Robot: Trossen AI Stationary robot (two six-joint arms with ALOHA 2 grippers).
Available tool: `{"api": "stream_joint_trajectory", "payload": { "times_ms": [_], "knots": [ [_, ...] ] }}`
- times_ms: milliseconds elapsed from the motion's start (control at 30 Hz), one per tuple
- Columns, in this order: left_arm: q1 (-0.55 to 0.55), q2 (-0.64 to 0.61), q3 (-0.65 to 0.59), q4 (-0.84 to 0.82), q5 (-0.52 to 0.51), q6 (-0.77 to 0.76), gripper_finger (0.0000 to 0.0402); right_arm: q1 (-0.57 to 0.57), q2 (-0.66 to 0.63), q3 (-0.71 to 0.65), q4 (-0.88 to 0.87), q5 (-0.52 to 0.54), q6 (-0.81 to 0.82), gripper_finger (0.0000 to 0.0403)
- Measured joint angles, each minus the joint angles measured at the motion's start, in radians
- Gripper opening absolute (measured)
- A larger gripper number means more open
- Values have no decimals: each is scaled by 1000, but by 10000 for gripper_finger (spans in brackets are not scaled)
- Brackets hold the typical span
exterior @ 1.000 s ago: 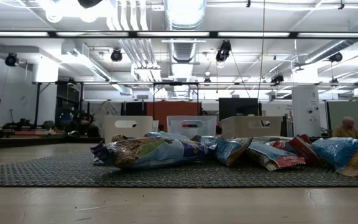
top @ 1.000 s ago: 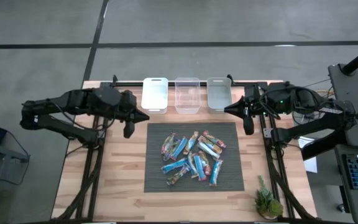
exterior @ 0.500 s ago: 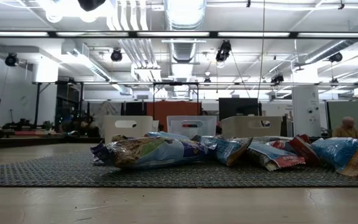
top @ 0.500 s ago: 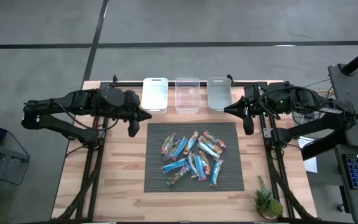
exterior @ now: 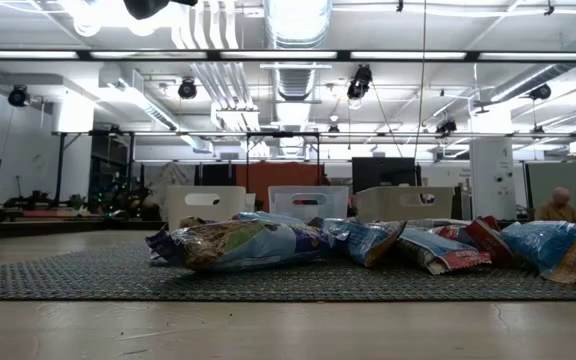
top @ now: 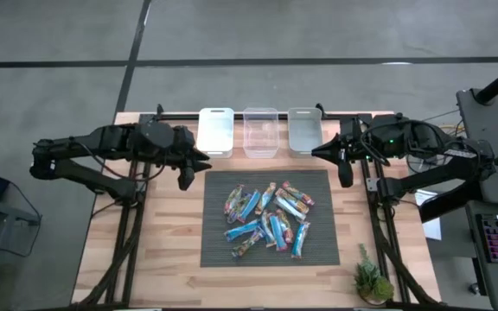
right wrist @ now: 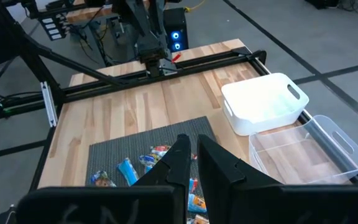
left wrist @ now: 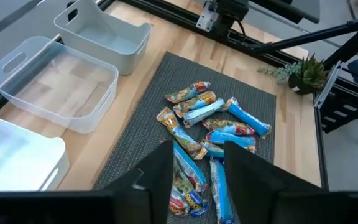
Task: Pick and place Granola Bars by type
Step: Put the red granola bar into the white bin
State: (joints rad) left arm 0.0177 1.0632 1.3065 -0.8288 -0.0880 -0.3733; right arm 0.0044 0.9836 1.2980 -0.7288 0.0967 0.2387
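**Two grippers above the table, all bars on the mat**

Two grippers hang over the far half of the table, and neither one holds anything. The left gripper [top: 199, 161] is just beside the far left corner of the dark mat [top: 219, 250]. In the left wrist view its two fingers [left wrist: 159, 171] stand apart with a clear gap between them, so it is released. The right gripper [top: 316, 152] is near the far right corner of the mat, close to the grey bin. In the right wrist view its fingers [right wrist: 180, 163] stand almost together, with only a thin slit between them, and nothing is between them: it is clenched on nothing.

The Granola Bars [top: 266, 219] lie in one loose heap on the middle of the mat, some overlapping, some touching at the ends. Most wrappers are blue, and some have red, orange or brown print. In the low view the heap [exterior: 258, 243] rests flat on the woven mat.

Three bins stand in a row at the far edge of the table, beyond the mat. The white bin [top: 215, 131] is on the left, the clear bin [top: 260, 132] in the middle, the grey bin [top: 304, 130] on the right. They stand near to each other, side by side. All three show only their own bottoms; no bar is inside any of them.

A small green plant [top: 373, 282] stands at the near right corner of the wooden table [top: 167, 250], well apart from the heap.
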Motion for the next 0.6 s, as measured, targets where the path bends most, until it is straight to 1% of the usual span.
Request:
{"api": "stream_joint_trajectory", "payload": {
  "times_ms": [233, 433, 500, 600],
  "knots": [
    [0, 42, 0, -2, 0, 1, 164, 0, 0, 0, 0, 0, 24, 22],
    [0, 117, 11, -14, 2, -9, 167, 0, 0, 0, 0, 0, 31, 22],
    [0, 155, 30, -23, 8, -16, 167, 0, 0, 0, 0, 0, 31, 22],
    [0, 217, 91, -60, 8, -2, 167, 0, 0, 0, 0, 0, 31, 22]
  ]
}}
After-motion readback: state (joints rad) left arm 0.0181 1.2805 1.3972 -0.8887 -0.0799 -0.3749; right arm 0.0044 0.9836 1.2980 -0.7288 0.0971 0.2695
